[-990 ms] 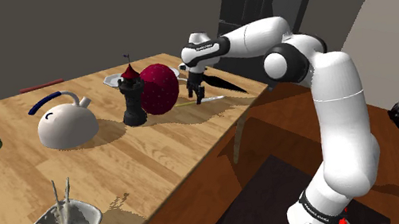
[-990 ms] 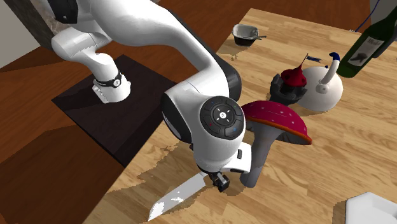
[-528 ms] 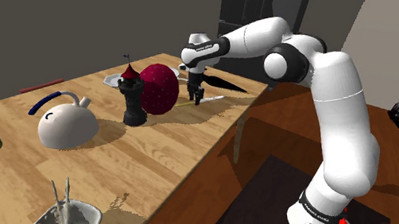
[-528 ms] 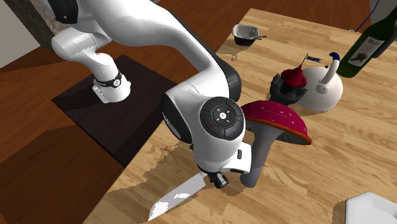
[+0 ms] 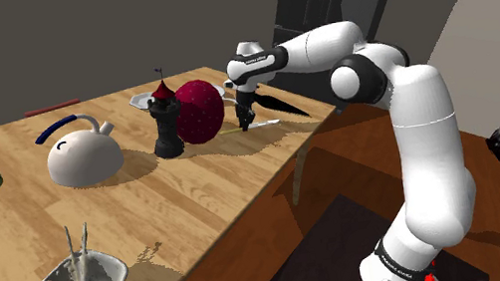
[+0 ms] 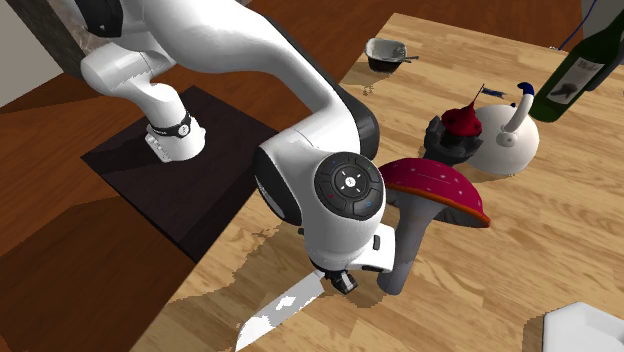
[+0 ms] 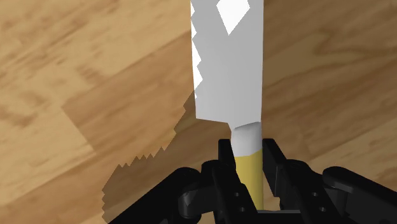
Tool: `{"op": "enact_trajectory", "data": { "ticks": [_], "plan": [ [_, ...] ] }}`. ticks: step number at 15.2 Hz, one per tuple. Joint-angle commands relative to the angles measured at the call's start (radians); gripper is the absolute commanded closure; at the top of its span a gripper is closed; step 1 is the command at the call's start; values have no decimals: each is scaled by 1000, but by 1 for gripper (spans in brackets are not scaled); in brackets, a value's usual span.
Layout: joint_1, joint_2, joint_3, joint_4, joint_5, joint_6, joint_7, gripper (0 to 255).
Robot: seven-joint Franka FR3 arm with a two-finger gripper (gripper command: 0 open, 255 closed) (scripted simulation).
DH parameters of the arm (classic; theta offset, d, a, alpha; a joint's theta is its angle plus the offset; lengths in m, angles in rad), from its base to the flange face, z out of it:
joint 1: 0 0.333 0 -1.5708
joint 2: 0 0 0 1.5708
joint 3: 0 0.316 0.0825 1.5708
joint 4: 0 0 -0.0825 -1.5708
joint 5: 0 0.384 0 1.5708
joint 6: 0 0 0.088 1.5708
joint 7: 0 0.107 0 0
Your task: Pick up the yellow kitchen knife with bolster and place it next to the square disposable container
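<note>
Got the gripper (image 7: 249,149) down on the knife (image 7: 229,63), with jaws pinched onto the yellow handle right behind the white bolster, one black finger snug against either side. Leaves the pale blade poking straight out past the fingertips, resting on the wooden table (image 6: 520,250). From the second exterior view: sitting close to the table edge, near the red-capped mushroom (image 6: 435,190), well apart from the white container (image 6: 585,325).

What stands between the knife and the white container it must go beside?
A red-capped mushroom stands on the table roughly between the knife and the white container. The gripper clasps the knife's yellow handle, so nothing separates those two.
</note>
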Motion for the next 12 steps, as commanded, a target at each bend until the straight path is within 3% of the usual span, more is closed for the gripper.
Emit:
{"op": "enact_trajectory", "data": {
  "ticks": [1, 12],
  "plan": [
    [0, 0, 0, 0, 0, 0, 0, 255],
    [-1, -42, -6, 83, -11, -124, 10, 255]
  ]
}}
